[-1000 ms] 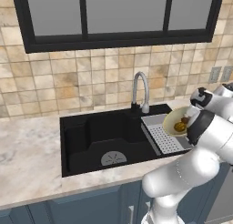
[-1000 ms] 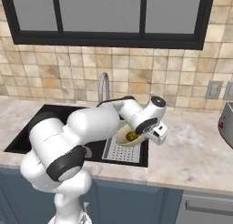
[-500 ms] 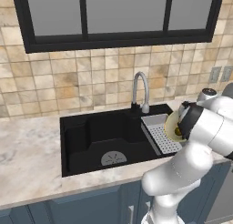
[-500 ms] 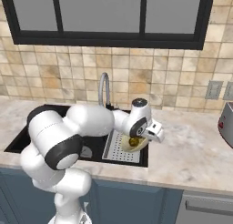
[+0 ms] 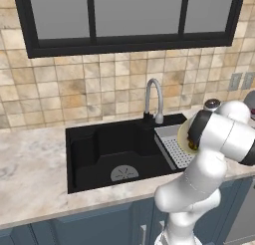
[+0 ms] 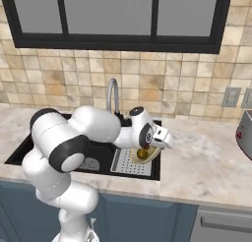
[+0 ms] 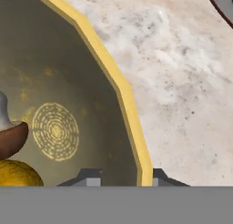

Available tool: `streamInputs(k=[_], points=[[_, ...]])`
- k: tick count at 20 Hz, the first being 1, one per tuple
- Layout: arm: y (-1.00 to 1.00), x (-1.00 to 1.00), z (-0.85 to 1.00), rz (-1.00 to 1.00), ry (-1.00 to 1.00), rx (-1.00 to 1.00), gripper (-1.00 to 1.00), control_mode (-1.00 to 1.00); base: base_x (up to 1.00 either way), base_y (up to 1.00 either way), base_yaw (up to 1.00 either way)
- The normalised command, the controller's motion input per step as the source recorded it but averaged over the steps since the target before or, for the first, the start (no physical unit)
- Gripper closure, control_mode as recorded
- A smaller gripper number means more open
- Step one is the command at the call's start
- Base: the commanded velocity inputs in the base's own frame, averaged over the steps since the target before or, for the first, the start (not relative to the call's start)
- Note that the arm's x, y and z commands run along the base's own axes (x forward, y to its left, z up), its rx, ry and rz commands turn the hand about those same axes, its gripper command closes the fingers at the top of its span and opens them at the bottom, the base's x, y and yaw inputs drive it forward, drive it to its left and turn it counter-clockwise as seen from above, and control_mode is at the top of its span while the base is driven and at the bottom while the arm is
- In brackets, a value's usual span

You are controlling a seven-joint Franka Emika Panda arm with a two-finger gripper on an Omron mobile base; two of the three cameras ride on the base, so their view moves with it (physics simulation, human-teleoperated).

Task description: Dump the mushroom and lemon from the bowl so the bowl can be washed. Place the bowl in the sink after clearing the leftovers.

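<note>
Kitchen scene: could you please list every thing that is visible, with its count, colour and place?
bowl: one, pale yellow, held over the right end of the sink, its rim between the gripper's fingertips.
mushroom: one, reddish-brown cap, inside the bowl.
lemon: one, yellow, inside the bowl, beside the mushroom.
sink: one, black, set in the counter.
drainboard insert: one, grey, right part of the sink.
faucet: one, chrome, behind the sink.
counter: one, pale marble, around the sink.
window: one, black frame, above the tiled wall.
wall outlets: pale grey, on the tiles to the right.
gripper: one, dark fingertips astride the bowl's rim.
</note>
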Motion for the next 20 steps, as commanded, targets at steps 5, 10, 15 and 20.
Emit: streamInputs(k=[5,10,15,20], points=[[0.25,-0.09,-0.02,0.03,-0.01,-0.21,1.00,-1.00,0.00,0.00,0.00],[0.30,-0.67,0.00,0.13,-0.26,-0.25,1.00,-1.00,0.00,0.00,0.00],[0.02,-0.02,0.00,0.00,-0.02,-0.01,1.00,-1.00,0.00,0.00,0.00],[0.67,-0.29,0.00,0.10,-0.24,-0.34,1.00,-1.00,0.00,0.00,0.00]])
